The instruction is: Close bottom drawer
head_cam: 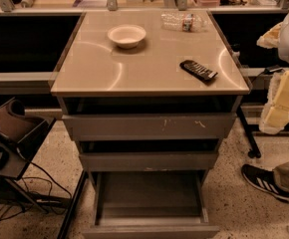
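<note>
The gripper is partly in shot at the right edge, its fingers wide apart; I'll go by the cabinet. The narrow grey metal bottom drawer (149,190) is pulled well out toward the camera, its shallow tray looks bare inside, and its flat front panel is mostly cut off by the lower edge. Right above it, the mid-width plain grey drawer (149,161) sits nearly in, with a dark gap over it. Above that is the wide grey drawer with scratch marks (149,127), also with a shadowy gap on top. On the beige glossy countertop (149,78) there's a small white round bowl (126,35) at the back, a clear plastic bottle (183,21) lying on its side, and a flat black thing (198,70) near the right edge, maybe a remote, hard to say. Someone's black striped sneaker (264,181) stands right of the cabinet, the rest of them cropped. The gripper's pale yellow fingers are partly out of frame there too.
</note>
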Tool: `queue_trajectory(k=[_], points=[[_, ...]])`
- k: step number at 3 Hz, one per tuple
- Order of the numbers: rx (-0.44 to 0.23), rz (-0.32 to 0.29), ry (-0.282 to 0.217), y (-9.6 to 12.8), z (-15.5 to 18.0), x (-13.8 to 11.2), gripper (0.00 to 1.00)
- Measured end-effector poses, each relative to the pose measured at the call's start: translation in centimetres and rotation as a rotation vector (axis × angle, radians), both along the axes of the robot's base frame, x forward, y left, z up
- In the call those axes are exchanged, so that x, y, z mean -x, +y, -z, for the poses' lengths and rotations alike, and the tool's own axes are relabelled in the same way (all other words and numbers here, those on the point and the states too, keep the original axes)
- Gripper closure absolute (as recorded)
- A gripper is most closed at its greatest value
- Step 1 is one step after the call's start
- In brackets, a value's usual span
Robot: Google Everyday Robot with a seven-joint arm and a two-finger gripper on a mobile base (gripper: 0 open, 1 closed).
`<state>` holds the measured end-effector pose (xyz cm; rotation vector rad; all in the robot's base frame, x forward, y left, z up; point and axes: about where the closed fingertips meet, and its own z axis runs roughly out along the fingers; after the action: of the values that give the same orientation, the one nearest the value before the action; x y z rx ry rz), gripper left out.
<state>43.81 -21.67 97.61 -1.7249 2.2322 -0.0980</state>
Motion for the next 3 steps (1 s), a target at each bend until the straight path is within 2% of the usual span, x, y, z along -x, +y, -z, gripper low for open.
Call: queue_trajectory(k=[1,2,3], points=[[0.000,0.000,0.000,0.0,0.0,0.0,0.00],[-0.012,-0.011,0.006,0.7,3.0,0.1,0.00],[-0.088,-0.036,0.045,3.9,10.2,0.5,0.00]])
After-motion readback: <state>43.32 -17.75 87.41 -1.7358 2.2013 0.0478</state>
